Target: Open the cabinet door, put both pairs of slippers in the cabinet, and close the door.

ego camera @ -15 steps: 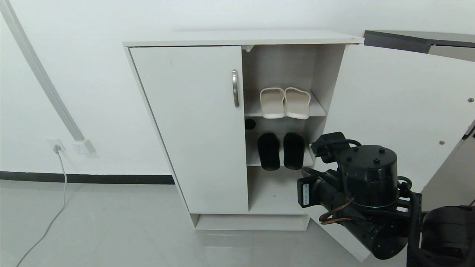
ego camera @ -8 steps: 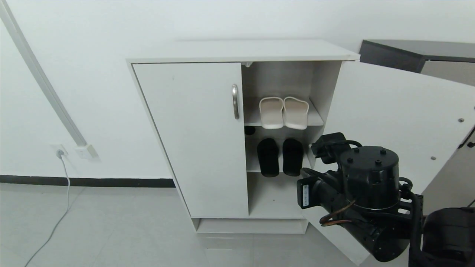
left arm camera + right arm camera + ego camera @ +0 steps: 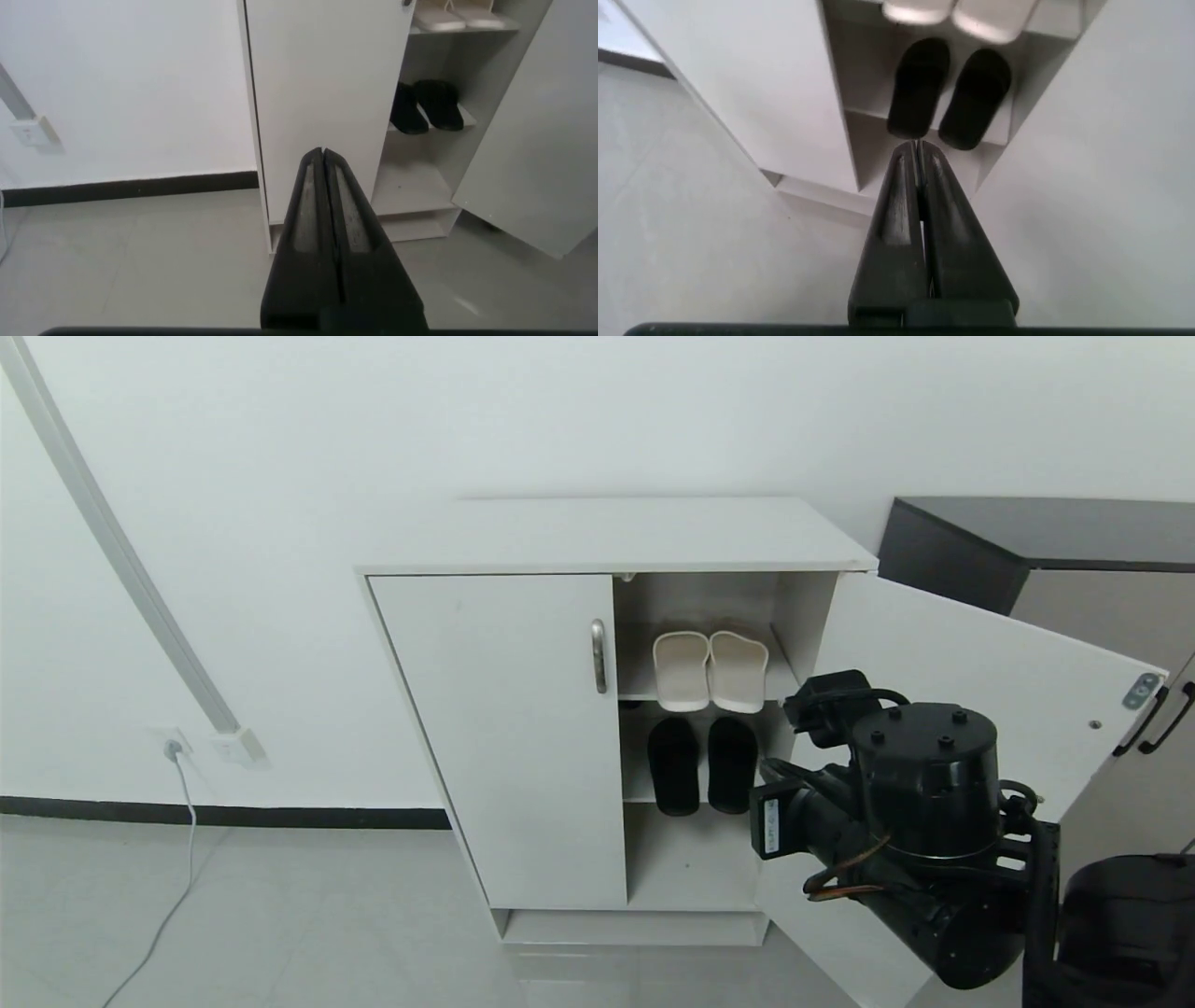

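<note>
— Inside the cabinet (image 3: 616, 532), where are the slippers?
— White slippers (image 3: 709, 670) lie side by side on the upper shelf, and black slippers (image 3: 705, 763) lie on the shelf below. The right door (image 3: 971, 681) stands open. The left door (image 3: 504, 728) is closed.
— And the grippers?
— The left gripper (image 3: 323, 154) and right gripper (image 3: 918, 147) are both pressed closed, holding nothing. The right one faces the black slippers, apart from them.

Black right gripper (image 3: 920, 154) facing the open white cabinet (image 3: 757, 84).
Its two fingers are pressed together. Just past the tips, a pair of black slippers (image 3: 948, 89) lies side by side on a white shelf (image 3: 864, 105), with a pale pair (image 3: 957, 9) on the shelf above and glossy grey floor (image 3: 682, 233) beneath.
</note>
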Motion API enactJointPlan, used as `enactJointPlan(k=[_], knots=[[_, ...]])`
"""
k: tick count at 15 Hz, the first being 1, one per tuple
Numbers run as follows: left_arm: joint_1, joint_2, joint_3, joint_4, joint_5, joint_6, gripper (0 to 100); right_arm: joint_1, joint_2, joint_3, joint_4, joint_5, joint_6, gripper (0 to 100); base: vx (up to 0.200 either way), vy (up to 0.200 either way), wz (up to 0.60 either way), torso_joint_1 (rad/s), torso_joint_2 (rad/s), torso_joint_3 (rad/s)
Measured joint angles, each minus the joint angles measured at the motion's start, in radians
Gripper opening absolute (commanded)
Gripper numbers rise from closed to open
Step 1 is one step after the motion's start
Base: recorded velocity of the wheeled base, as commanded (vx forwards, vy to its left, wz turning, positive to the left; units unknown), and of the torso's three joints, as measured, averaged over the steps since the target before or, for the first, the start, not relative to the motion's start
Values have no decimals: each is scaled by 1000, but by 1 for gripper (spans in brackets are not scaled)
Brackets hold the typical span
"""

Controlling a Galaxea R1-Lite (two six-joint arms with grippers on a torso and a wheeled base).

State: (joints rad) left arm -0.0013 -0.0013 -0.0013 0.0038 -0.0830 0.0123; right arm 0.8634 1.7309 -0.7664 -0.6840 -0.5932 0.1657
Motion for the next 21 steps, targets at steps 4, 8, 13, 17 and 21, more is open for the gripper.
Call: enactJointPlan(k=[4, 8, 13, 17, 21], knots=[[0, 0, 0, 0, 0, 0, 0, 1, 1, 1, 1, 3, 0, 0, 0, 0, 0, 166, -481, -317], [0, 0, 0, 0, 0, 0, 0, 0, 6, 1, 1, 3, 0, 0, 0, 0, 0, 193, -506, -314], [0, 0, 0, 1, 0, 1, 0, 1, 7, 7, 0, 3, 0, 0, 0, 0, 0, 222, -540, -316], [0, 0, 0, 1, 0, 0, 0, 1, 7, 9, 0, 4, 0, 0, 0, 0, 0, 254, -582, -326], [0, 0, 0, 0, 0, 0, 0, 2, 6, 11, 1, 4, 0, 0, 0, 0, 0, 246, -542, -299]])
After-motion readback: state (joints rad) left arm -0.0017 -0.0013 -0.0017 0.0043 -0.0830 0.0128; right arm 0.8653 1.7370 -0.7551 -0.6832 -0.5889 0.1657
